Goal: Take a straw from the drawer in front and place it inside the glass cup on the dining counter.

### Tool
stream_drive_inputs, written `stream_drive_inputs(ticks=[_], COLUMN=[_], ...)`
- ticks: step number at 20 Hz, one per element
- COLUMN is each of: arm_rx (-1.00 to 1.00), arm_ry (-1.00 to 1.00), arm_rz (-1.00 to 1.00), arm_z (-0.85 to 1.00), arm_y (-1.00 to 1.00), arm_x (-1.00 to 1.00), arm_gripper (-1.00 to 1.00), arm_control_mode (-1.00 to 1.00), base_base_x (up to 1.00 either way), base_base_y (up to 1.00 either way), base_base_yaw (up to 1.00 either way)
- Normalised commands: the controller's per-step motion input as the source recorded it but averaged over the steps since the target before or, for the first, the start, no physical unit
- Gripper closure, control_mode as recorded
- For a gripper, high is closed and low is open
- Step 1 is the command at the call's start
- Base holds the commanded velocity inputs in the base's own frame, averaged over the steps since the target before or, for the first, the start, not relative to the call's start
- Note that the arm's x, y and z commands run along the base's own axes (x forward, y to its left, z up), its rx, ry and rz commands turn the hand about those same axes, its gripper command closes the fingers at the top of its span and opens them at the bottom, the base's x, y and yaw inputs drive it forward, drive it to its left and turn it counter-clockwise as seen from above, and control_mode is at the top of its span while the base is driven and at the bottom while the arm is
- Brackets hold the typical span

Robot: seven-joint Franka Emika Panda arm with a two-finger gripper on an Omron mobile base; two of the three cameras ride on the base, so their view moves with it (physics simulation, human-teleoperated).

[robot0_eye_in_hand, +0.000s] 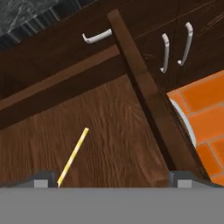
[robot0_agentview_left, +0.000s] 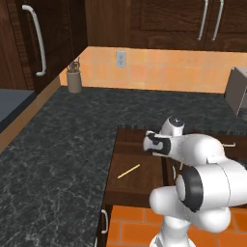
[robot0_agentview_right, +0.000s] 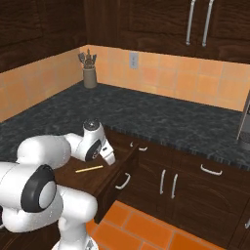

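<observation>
The drawer (robot0_agentview_left: 142, 183) stands pulled out below the black counter, dark brown inside. The straw (robot0_agentview_left: 129, 171), a thin pale yellow stick, lies flat on the drawer floor, seen too in the right base view (robot0_agentview_right: 89, 169) and the hand view (robot0_eye_in_hand: 73, 155). My gripper (robot0_eye_in_hand: 112, 179) hangs open above the drawer floor (robot0_eye_in_hand: 118, 122) and points down into it. Its fingertips are still well above the straw, and nothing is between the fingers. In the right base view the hand (robot0_agentview_right: 97, 146) hovers over the drawer's front part. The glass cup and the dining counter are out of view.
A black speckled countertop (robot0_agentview_left: 62, 140) runs behind and left of the drawer. A utensil holder (robot0_agentview_right: 90, 73) stands at the back corner. Dark cabinet doors with silver handles (robot0_agentview_right: 168, 183) lie right of the drawer, above an orange tile floor (robot0_agentview_right: 141, 229). A grey appliance (robot0_agentview_left: 236, 91) sits at the right.
</observation>
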Motion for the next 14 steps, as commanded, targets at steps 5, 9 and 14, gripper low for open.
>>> stream_drive_inputs(ticks=[5,9,14], arm_rx=[-0.03,-0.02,-0.04], arm_ry=[0.14,0.15,0.11], arm_rz=[0.12,0.14,0.13], arm_z=[-0.47,-0.51,-0.56], arm_y=[0.14,0.01,0.00], arm_x=[0.43,0.25,0.12], arm_gripper=[-1.00,-1.00,-1.00], arm_control_mode=[-1.00,-1.00,-1.00], base_base_x=[0.00,0.00,0.00], base_base_y=[0.00,0.00,0.00], base_base_yaw=[0.00,0.00,0.00])
